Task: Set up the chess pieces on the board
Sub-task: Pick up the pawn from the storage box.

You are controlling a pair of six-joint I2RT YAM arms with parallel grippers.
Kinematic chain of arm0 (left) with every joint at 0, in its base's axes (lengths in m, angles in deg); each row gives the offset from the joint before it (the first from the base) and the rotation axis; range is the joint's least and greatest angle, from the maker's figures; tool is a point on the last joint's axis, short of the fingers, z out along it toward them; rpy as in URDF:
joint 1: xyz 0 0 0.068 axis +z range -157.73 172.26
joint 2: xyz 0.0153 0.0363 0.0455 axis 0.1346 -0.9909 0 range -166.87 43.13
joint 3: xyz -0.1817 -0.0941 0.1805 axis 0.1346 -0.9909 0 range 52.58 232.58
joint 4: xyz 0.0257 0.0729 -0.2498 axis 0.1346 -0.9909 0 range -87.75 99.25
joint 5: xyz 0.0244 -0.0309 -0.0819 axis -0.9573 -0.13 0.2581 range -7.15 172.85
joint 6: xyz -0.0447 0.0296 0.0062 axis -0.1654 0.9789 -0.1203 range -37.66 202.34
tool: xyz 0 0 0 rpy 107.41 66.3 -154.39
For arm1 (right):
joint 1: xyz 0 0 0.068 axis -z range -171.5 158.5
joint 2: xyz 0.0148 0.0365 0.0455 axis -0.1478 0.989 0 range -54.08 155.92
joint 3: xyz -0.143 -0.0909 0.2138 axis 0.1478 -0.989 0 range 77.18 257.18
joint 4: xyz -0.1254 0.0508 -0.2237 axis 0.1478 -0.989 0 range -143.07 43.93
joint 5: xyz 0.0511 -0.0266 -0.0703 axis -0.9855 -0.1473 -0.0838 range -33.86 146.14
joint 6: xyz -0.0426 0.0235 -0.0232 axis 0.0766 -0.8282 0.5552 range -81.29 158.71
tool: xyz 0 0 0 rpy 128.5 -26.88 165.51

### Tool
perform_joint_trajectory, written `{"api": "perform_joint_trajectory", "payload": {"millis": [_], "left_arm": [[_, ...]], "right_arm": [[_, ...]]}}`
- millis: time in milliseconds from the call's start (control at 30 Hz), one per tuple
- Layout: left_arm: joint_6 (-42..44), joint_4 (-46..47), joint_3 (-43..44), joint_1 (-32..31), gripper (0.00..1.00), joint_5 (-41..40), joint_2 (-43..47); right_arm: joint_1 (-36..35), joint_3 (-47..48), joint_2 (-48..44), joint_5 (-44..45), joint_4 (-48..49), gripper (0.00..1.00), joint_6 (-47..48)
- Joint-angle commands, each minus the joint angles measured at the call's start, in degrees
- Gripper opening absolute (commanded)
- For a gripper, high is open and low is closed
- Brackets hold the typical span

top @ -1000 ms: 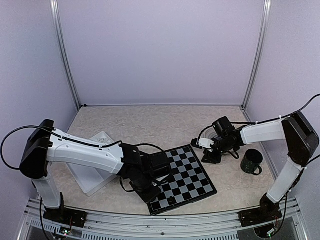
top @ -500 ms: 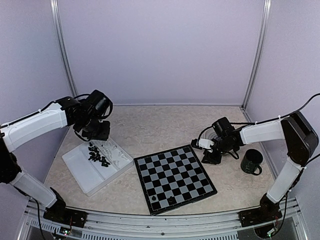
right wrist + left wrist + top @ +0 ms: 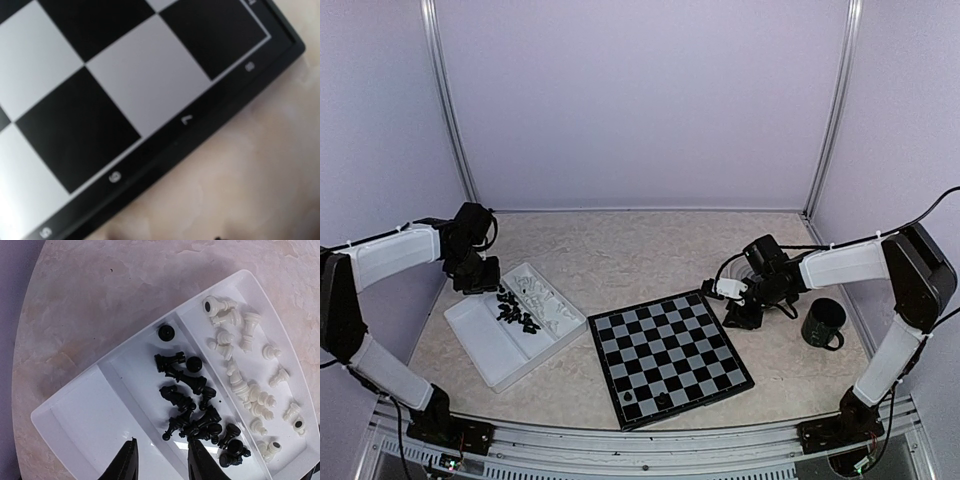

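Fig. Near edge of the board (image 3: 670, 355), mid-table: I see two black chess pieces (image 3: 663, 400) standing. Toward the table's left edge, the white tray (image 3: 485, 350) holds black pieces (image 3: 195, 410) and white pieces (image 3: 245, 370) in neighbouring compartments. My left gripper (image 3: 161, 467) hangs over the tray, fingers apart and empty. My right gripper (image 3: 730, 290) sits at the board's far right corner, and it is partly open. A dark mug (image 3: 823, 323) stands toward the table's right edge.

Soft even light (right wrist view blurry)

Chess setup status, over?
Left fingers open, empty, above tray. Right fingers by board corner, partly open. Two black pieces on board; others in tray. Nothing blocking.
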Motion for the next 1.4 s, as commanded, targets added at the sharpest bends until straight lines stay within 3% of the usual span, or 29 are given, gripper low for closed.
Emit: {"api": "perform_joint_trajectory", "payload": {"millis": [0, 533, 1033, 1367], "left_arm": [[2.3, 6.0, 1.9, 1.0, 0.35, 4.1, -3.5], [4.1, 8.1, 7.1, 2.1, 0.21, 5.1, -17.7], [5.9, 11.9, 6.0, 2.4, 0.29, 4.2, -20.0], [6.5, 13.1, 5.6, 2.5, 0.24, 4.1, -20.1]], "right_arm": [[-0.5, -0.2, -0.1, 0.3, -0.4, 0.46, 0.3], [-0.5, -0.5, -0.3, -0.2, -0.6, 0.46, 0.7], [-0.5, -0.2, 0.5, -0.1, -0.9, 0.46, 0.8], [-0.5, -0.1, 0.7, -0.2, -1.0, 0.46, 0.8]]}}
